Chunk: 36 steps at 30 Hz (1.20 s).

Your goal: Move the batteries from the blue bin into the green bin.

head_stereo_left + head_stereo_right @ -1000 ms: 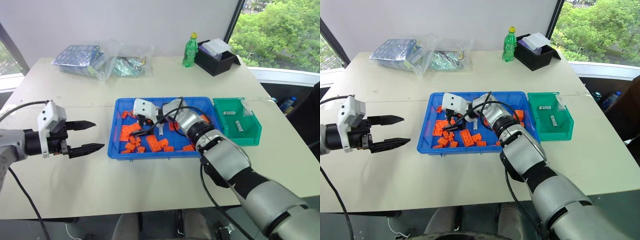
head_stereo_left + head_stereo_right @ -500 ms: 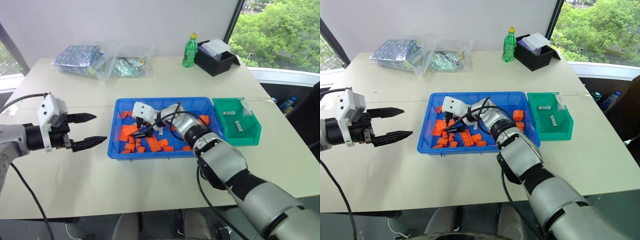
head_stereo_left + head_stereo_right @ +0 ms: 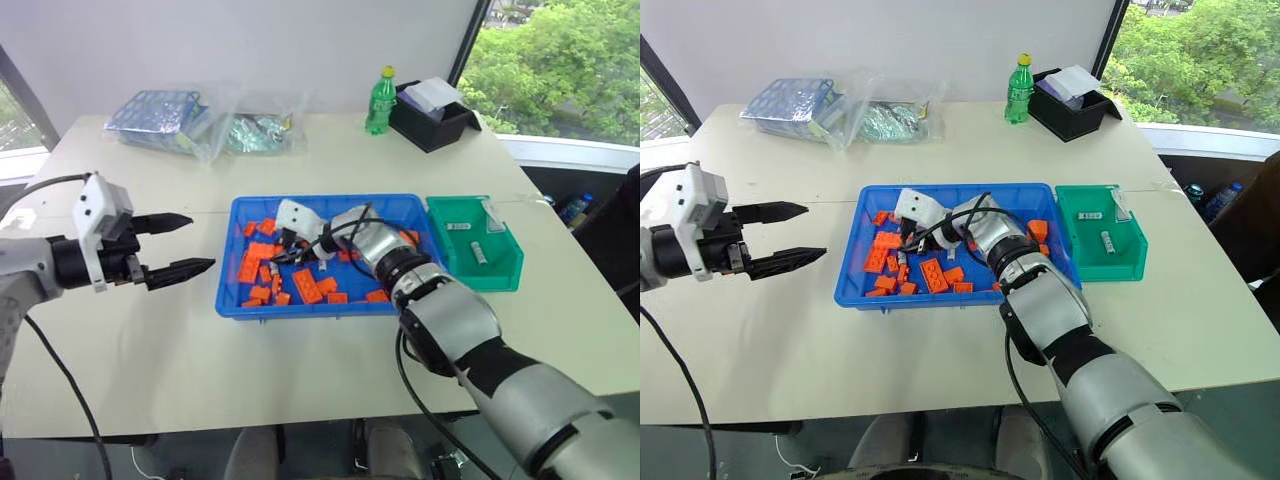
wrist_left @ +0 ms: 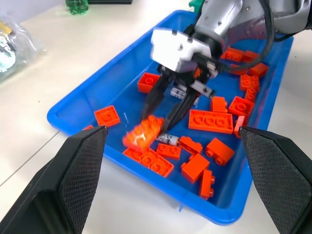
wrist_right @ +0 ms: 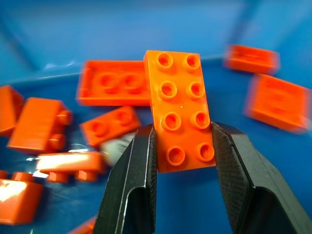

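So the right gripper (image 5: pixel 183 146) was down inside the blue bin (image 3: pixel 330 306), and its two black fingers (image 5: pixel 134 180) were pinched on the long sides of an orange brick (image 5: pixel 180 109), a two-by-four studded one. From the left wrist view the same fingers (image 4: pixel 157 97) angled down into the pile, and the brick (image 4: pixel 142 132) at their tips looked tilted, one end up off the bin floor. Not a battery, then.

A battery (image 4: pixel 167 139) did lie right there, a small silver cylinder on the bin floor just beside that brick, tucked between other orange bricks (image 4: pixel 209 121). The rest of the bricks were scattered mostly over the half of the bin nearer the left gripper, with a few toward the green bin's side.

The left gripper (image 3: pixel 185 243) hovered over the bare tabletop (image 3: pixel 150 340), just off the blue bin's left rim, fingers spread apart with nothing between them.

The green bin (image 3: pixel 500 275) sat touching or nearly touching the blue bin's right edge, with two batteries (image 3: pixel 478 251) already lying in it. A green bottle (image 3: pixel 379 100) and a black box (image 3: pixel 432 122) stood near the tabletop's far edge, and plastic bags (image 3: pixel 215 125) lay toward the far left corner.
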{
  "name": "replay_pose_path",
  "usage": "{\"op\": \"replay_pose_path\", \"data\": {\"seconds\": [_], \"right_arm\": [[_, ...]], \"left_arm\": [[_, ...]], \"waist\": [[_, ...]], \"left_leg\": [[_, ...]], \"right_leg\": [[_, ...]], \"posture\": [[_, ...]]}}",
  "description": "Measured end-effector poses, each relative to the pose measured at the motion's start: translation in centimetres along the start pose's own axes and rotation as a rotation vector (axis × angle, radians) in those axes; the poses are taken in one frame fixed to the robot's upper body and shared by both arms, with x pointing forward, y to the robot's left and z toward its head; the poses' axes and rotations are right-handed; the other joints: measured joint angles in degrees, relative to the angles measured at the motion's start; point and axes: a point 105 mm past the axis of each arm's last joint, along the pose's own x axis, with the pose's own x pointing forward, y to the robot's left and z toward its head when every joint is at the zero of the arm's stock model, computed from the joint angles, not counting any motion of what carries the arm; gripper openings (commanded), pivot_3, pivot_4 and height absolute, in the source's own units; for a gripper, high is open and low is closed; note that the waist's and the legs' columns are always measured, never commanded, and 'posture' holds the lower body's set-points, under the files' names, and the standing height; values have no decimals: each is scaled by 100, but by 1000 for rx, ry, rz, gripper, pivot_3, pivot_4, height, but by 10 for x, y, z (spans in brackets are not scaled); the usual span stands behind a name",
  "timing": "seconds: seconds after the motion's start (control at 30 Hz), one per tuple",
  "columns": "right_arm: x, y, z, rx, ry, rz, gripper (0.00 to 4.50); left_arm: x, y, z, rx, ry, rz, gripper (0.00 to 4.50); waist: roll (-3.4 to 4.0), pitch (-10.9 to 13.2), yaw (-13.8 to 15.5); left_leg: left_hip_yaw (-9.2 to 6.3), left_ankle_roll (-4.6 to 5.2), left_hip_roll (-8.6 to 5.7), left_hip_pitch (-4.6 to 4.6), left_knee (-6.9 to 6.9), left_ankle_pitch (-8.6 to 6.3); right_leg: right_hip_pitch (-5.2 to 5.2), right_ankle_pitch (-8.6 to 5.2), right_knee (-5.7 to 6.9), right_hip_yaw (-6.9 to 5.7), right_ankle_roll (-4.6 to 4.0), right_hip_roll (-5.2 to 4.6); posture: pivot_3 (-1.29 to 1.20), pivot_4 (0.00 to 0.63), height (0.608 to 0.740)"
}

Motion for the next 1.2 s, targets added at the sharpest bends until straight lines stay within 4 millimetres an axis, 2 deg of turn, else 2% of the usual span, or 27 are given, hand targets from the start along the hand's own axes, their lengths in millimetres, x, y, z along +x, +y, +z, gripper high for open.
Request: {"op": "replay_pose_path", "data": {"seconds": [0.13, 0.17, 0.2, 0.33, 0.43, 0.57, 0.67, 0.73, 0.83, 0.9, 1.2], "right_arm": [[-29, -25, -4, 33, -2, -88, 1218], [-34, -29, -6, 34, 3, -98, 2134], [-36, -29, -9, 40, 8, -101, 2491], [-32, -20, -26, 82, 28, -81, 4485], [-28, -16, -24, 81, 21, -83, 4485], [-33, -23, 9, 85, -45, -148, 4485], [-37, -16, 28, 140, -81, -176, 4485], [-36, -1, 25, 169, -64, -163, 4485], [-27, 28, 2, 255, 17, -114, 4485], [-25, 40, -7, 308, 62, -93, 4485], [-16, 45, -14, 411, 94, -124, 4485]], "left_arm": [[3, 3, -1, -9, -8, 1, 4500], [5, 2, 1, -6, -15, -8, 4500], [7, 2, 1, -4, -19, -15, 4500], [13, 2, 3, 2, -33, -36, 4500], [15, 2, 2, 0, -28, -43, 4500], [15, 3, 0, -5, -22, -40, 4500], [15, 3, 0, -6, -21, -42, 4500], [14, 4, -1, -8, -21, -41, 4500], [14, 5, -1, -11, -21, -39, 4500], [14, 5, -1, -13, -21, -38, 4500], [14, 6, 0, -13, -24, -37, 4500]], "waist": [[0, 0, -6], [-1, -1, -6], [-2, -1, -13], [0, 0, -33], [1, 1, -38], [1, 0, -17], [-1, -1, 27], [-3, -2, 35], [-2, -2, 27], [-2, -1, 18], [-3, -2, 17]], "left_leg": [[0, 0, 0, -1, -1, 0], [0, 0, 0, 0, -1, 0], [0, 0, 0, 1, -1, 0], [1, 0, 1, 1, -2, 1], [1, 0, 1, -1, -2, 1], [-1, 0, 2, -1, -2, 1], [-8, -1, 0, -1, -1, 0], [-11, -1, -2, 0, 1, 0], [-8, -1, -2, -3, 2, 0], [-7, -1, -1, -5, 2, 0], [-7, -1, 0, -4, 1, 0]], "right_leg": [[10, 0, -1, 0, 3, 0], [11, -1, -2, 0, 4, 0], [11, 0, -2, 0, 5, 0], [8, 5, 1, 0, 10, 2], [7, 6, 5, 0, 10, 2], [9, 5, 4, 0, 11, 2], [7, 1, -2, -2, 5, 2], [-1, -5, -6, -2, -3, 0], [-1, -10, -6, -2, 1, -2], [0, -10, -4, -1, 1, -2], [-16, -10, -6, -2, 3, 1]], "posture": [[0, 150, 723], [0, 150, 723], [0, 150, 723], [0, 150, 723], [0, 150, 723], [0, 150, 723], [0, 150, 723], [0, 150, 723], [0, 150, 723], [0, 150, 723], [0, 150, 723]]}}
